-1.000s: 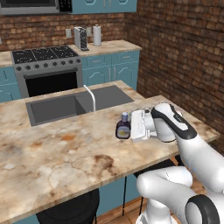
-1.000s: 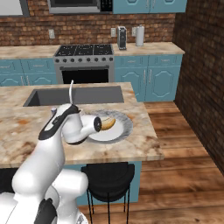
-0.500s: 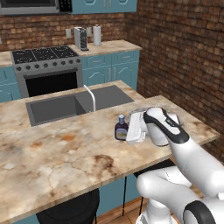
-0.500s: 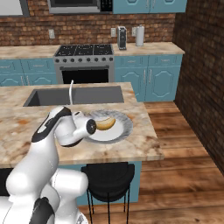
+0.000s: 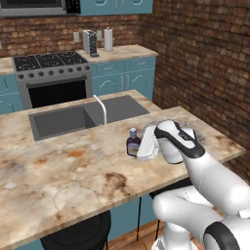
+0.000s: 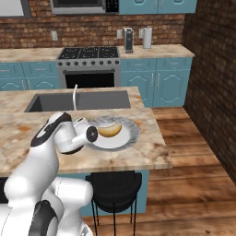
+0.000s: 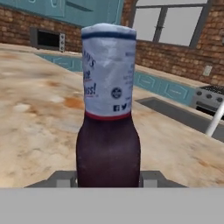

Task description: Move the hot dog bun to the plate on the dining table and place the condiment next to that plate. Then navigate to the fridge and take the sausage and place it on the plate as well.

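Condiment bottle point(image 5: 133, 143) stands upright on the marbled counter point(image 5: 68, 171), just beside the grey-rimmed plate point(image 6: 131, 133), on its left side. The hand point(image 5: 142, 146) is clamped on its dark purple-brown lower body; in the hand view the two fingertips point(image 7: 151, 178) press its sides. The bottle's pale neck wrap carries small print ending in "ss!" and tiny social-media icons, otherwise too blurred to read. On the plate lies the hot dog bun point(image 6: 109, 130).
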Available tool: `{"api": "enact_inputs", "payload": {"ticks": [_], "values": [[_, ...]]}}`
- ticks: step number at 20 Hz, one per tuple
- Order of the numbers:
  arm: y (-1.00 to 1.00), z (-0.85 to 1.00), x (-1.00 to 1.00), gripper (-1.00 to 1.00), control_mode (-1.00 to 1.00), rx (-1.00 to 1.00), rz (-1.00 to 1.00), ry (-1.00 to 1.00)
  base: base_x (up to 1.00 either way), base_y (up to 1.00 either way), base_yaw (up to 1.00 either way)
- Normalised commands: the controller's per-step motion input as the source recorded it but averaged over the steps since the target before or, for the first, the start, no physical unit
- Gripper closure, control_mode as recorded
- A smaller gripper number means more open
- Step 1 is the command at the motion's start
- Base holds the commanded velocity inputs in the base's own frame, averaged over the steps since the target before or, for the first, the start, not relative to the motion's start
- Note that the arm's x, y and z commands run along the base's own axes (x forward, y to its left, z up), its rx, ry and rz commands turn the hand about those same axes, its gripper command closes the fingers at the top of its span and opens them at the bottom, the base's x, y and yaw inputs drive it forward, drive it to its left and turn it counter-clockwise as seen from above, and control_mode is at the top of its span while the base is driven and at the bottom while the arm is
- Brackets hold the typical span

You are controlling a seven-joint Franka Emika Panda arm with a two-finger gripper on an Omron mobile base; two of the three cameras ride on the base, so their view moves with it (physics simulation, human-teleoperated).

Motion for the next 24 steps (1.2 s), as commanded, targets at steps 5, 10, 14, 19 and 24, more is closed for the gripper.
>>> {"api": "enact_inputs", "payload": {"ticks": [5,10,14,19,24], "values": [[0.0,-0.25,0.21,1.0,-1.0,0.0,0.0,0.0,0.0,0.0,0.0],[0.0,-0.31,0.07,1.0,-1.0,0.0,0.0,-0.01,0.0,0.0,0.0],[-0.07,-0.37,-0.09,1.0,-1.0,0.0,0.0,-0.1,0.0,0.0,0.0],[-0.08,-0.3,-0.04,1.0,-1.0,0.0,0.0,-0.09,0.0,0.0,0.0],[0.0,-0.29,0.0,1.0,-1.0,0.0,0.0,-0.04,0.0,0.0,0.0]]}}
